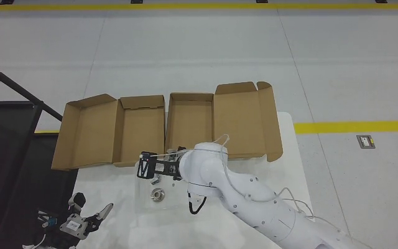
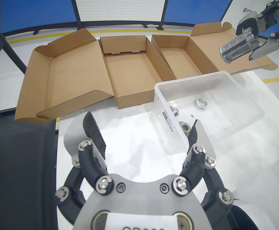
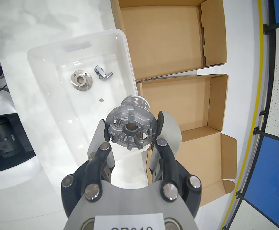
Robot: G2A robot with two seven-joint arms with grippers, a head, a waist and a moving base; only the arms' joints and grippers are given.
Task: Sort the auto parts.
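Clamping metal hub (image 3: pixel 130 127) by flanged end, right gripper (image 3: pixel 133 128), near clear bin (image 3: pixel 43 49)

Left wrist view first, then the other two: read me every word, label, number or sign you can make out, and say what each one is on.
No text reads whole.
Left gripper label: cut off at the picture's edge.
Right gripper label: cut off too.
Bin sticker: too small.
White board print: partly hidden.
Floor tag: too small.

Looks like a lab hall: yellow floor tape (image 1: pixel 186 6), blue partitions (image 2: pixel 37 13), pegboard panel (image 2: pixel 119 9).
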